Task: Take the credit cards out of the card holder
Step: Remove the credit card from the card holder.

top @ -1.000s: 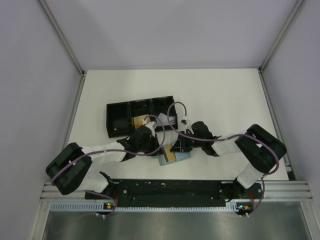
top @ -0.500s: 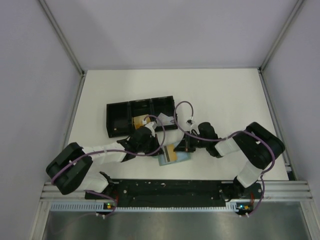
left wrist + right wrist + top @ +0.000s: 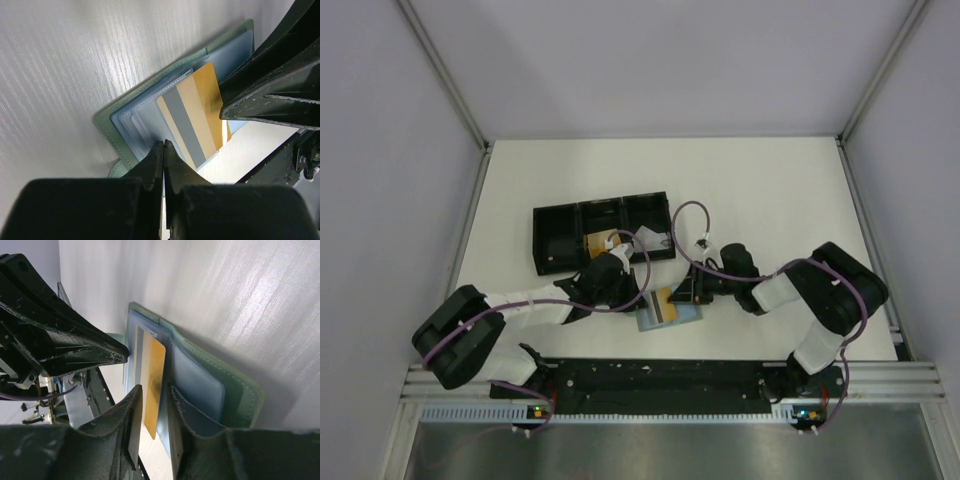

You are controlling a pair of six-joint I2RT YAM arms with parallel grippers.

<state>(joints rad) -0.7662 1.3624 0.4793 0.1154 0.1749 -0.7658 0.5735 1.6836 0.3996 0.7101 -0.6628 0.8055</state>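
Observation:
The pale blue-green card holder lies open on the white table. A gold card with a grey stripe sticks partway out of it. My left gripper is shut, with its tips pressed on the near edge of the card holder. The gold card lies just beyond them. My right gripper stands over the card's other end. In the right wrist view its jaws are a little apart, with the gold card between them above the card holder.
A long black three-compartment tray stands behind the left arm. A tan card lies in its middle compartment and something pale in its right one. A black rail runs along the near edge. Walls stand on both sides.
My right gripper has drawn back a little to the right. The gold card now shows more fully and sits slightly farther up and right. The left gripper has not moved.

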